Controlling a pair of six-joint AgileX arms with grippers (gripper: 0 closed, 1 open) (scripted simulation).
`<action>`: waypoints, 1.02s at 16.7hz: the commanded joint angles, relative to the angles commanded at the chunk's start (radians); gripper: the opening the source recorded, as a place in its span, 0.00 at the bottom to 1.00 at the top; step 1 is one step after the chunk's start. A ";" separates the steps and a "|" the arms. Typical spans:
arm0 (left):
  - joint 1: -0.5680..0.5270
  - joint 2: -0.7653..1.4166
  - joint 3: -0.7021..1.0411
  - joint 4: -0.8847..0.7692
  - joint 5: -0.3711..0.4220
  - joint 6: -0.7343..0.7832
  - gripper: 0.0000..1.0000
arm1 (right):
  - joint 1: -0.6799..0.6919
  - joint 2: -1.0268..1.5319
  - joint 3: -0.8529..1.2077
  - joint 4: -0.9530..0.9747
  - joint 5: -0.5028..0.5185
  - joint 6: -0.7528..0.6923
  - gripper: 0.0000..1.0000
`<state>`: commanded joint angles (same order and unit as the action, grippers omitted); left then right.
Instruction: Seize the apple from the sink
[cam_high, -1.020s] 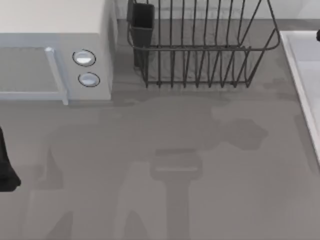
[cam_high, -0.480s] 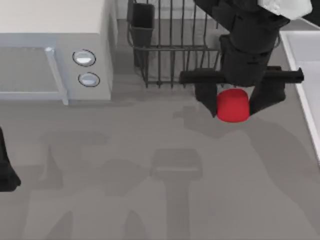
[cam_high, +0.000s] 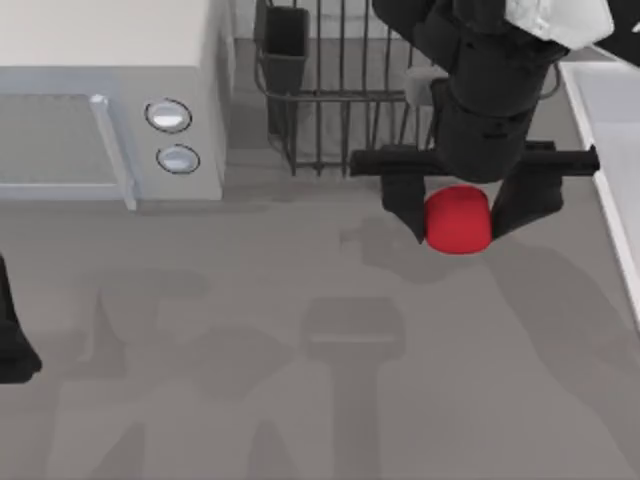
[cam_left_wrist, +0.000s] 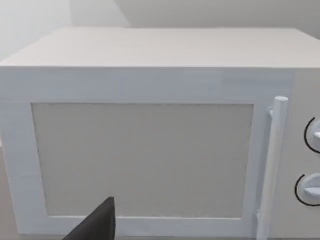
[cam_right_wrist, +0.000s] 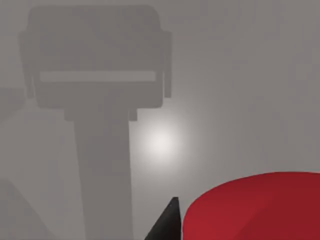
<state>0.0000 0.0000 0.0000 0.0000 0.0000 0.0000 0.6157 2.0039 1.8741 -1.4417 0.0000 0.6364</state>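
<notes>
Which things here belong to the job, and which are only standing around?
Belonging to the job:
- apple, clamped in the right tool above the table
- sink, at the table's right edge

Standing around:
- microwave
- dish rack
- left tool, parked at the left edge

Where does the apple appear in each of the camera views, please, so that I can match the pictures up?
Top view: the apple sits between the fingers of the right gripper, in front of the dish rack, left of the sink.
Left wrist view: not in it; the microwave faces the camera.
Right wrist view: the apple is at the lower right corner.
Shared landmark: the grey table.
</notes>
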 joint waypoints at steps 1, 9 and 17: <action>0.000 0.000 0.000 0.000 0.000 0.000 1.00 | 0.000 0.002 -0.013 0.013 0.000 0.000 0.00; 0.000 0.000 0.000 0.000 0.000 0.000 1.00 | 0.006 0.032 -0.324 0.363 0.001 0.003 0.00; 0.000 0.000 0.000 0.000 0.000 0.000 1.00 | 0.007 0.039 -0.377 0.417 0.002 0.003 0.15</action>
<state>0.0000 0.0000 0.0000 0.0000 0.0000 0.0000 0.6224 2.0426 1.4968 -1.0249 0.0017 0.6397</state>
